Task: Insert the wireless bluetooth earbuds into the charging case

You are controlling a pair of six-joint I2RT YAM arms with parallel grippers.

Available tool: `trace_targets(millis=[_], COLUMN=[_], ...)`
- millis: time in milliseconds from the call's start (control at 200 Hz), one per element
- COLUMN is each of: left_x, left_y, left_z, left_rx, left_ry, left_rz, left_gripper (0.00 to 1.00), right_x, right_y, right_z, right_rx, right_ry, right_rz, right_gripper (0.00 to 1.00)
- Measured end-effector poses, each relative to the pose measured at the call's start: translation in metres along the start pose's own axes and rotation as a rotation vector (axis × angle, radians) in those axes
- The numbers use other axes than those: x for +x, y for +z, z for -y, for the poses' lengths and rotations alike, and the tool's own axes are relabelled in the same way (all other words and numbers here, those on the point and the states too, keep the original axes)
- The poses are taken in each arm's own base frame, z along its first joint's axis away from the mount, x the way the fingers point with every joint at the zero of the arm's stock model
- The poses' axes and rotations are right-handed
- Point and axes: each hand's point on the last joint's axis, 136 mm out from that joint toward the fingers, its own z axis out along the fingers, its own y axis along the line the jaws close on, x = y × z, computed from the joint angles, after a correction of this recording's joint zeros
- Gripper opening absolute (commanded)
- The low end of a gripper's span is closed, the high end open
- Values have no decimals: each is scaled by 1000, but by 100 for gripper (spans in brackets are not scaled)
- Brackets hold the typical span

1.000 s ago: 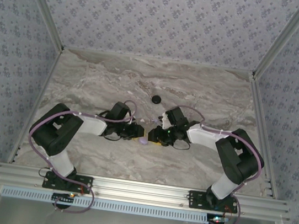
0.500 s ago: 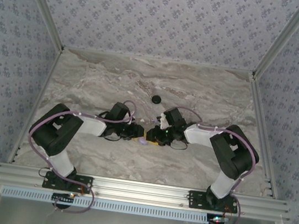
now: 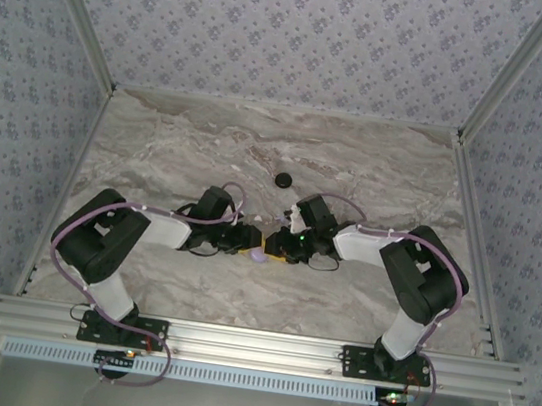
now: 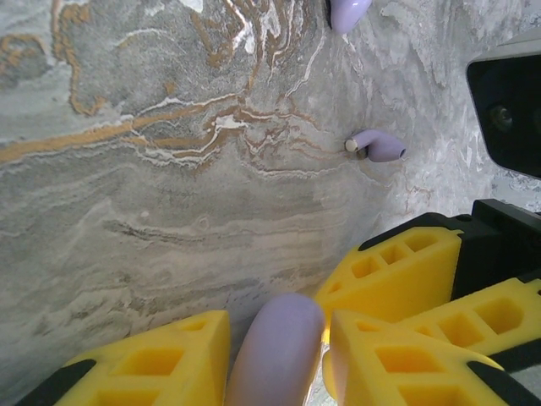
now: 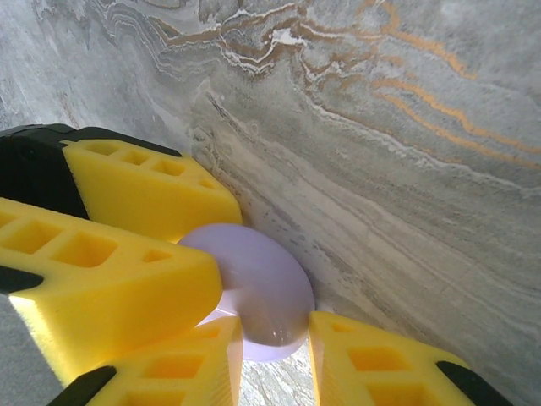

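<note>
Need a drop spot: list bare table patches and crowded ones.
Bare marble: far strip behind the black disc, and both sides outside the arms. Crowded: centre, where left tool and right tool meet at the lilac case.

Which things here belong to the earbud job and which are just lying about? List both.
Job:
- case
- earbud
- lilac piece, likely the second earbud

Lying about:
- black disc

left arm [image 3: 161, 228]: elbow out, jaws narrow | right arm [image 3: 366, 245]: mirrored, jaws narrow
</note>
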Motion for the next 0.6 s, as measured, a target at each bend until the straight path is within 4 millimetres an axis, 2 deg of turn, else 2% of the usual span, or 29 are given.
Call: trace_targets(millis=[265, 600], left_x=[1, 9], left_y=[-2, -4], left_z=[1, -4], left_rx=[4, -12], left_ry=[3, -3], left_rz=[7, -15], left_gripper=[41, 30], right_x=[-1, -4], right_y=[0, 0], right_z=[1, 2], right_rx=[2, 8], right_ry=[3, 0], right_rz=[1, 16], right_gripper=[26, 26])
